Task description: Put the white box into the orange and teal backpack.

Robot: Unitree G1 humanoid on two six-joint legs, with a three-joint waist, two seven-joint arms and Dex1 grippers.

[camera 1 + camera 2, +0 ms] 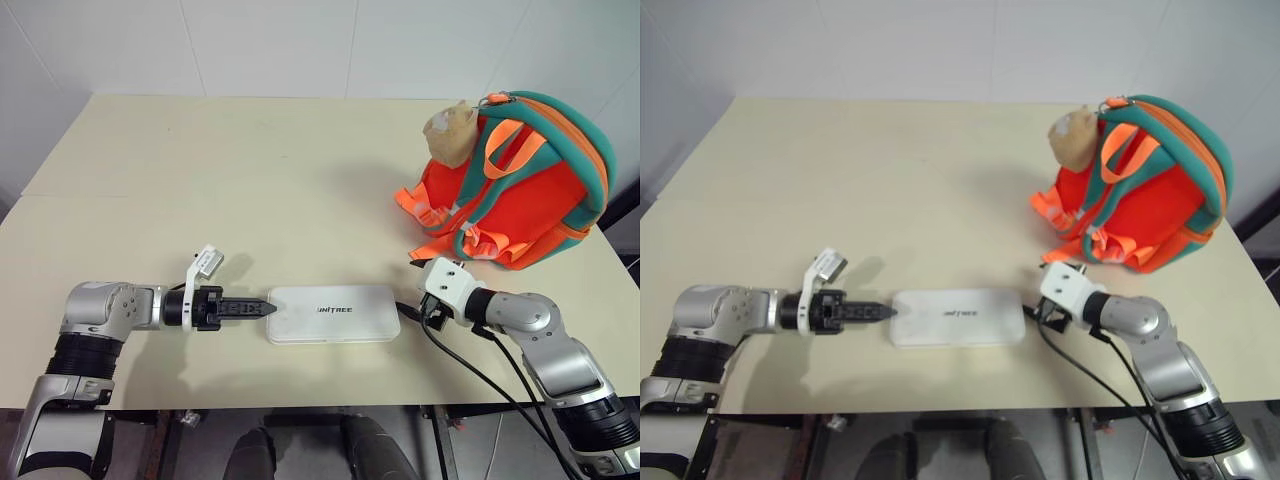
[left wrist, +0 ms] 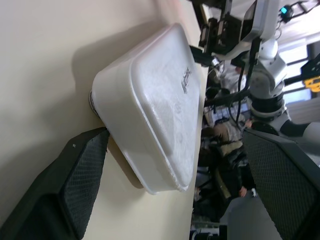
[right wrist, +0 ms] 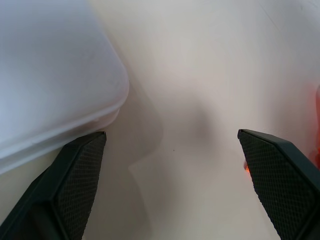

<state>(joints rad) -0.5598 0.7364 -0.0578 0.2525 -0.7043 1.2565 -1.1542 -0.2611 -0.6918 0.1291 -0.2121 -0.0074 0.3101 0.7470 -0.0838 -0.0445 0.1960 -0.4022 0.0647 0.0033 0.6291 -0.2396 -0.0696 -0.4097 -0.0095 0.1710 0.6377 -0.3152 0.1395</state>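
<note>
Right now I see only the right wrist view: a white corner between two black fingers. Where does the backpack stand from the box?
Observer: The orange and teal backpack stands upright on the table, beyond the right end of the white box and apart from it.
Operator: Is the other arm near the box?
Observer: Yes. The left gripper is at the box's left end, open around that end.
Operator: How does the box lie?
Observer: Flat, lettering upward, its long side along the table's near edge.
</note>
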